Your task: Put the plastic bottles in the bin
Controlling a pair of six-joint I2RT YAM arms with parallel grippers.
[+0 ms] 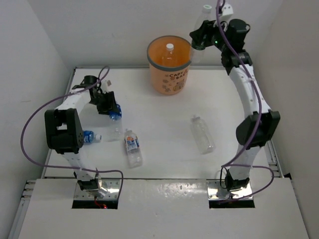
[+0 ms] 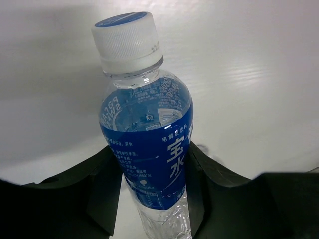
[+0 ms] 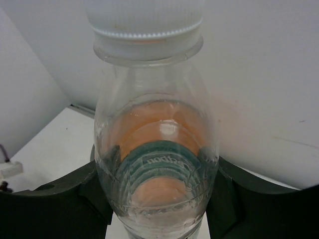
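My right gripper [image 3: 157, 199] was clamped on a clear bottle [image 3: 154, 149], raised just to the right of the orange bin [image 1: 169, 74], with its long axis near vertical and the cap up. Another bottle [image 1: 170, 48] stood inside the bin, cap up. My left gripper [image 2: 149, 194] was closed around a blue-label bottle [image 2: 149, 144], whose cap pointed away from the fingers. On the table [image 1: 164, 119] an orange-label bottle [image 1: 132, 148] and an unlabelled bottle [image 1: 203, 134] lay flat, both caps toward the far wall.
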